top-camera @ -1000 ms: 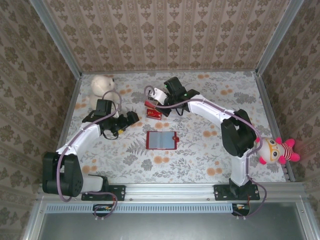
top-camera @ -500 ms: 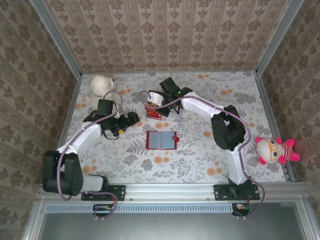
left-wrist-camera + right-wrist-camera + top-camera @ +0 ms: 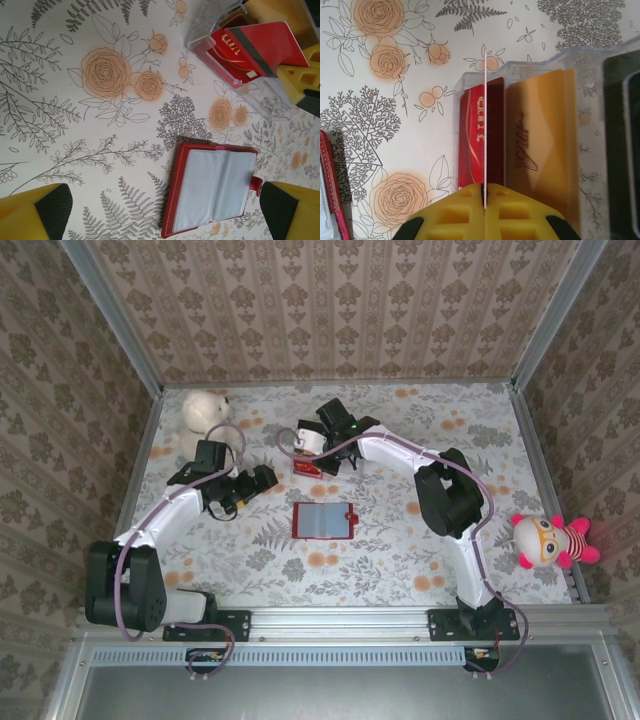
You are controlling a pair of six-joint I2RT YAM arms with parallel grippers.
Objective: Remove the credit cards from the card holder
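1. Top view: the card holder (image 3: 323, 521) lies open mid-table between my arms. The left gripper (image 3: 262, 480) hovers near its left side, jaws wide apart and empty. The right gripper (image 3: 312, 448) sits over the clear tray (image 3: 300, 472) beyond the holder
2. Left wrist view: the holder's sleeves look empty to me, though I cannot see into every pocket. A red credit card (image 3: 265, 47) with a dark stripe hangs from yellow fingers (image 3: 295, 80) above the tray, where another red card (image 3: 225, 65) lies
3. Right wrist view: the jaws are pressed together on the credit card, which stands upright and edge-on between the stowed red card and a gold card (image 3: 540, 140). Risk: if I let go while it stands on edge, it may tip over the tray wall onto the table or wedge between the other cards. It could also cling to a pad and lift back out
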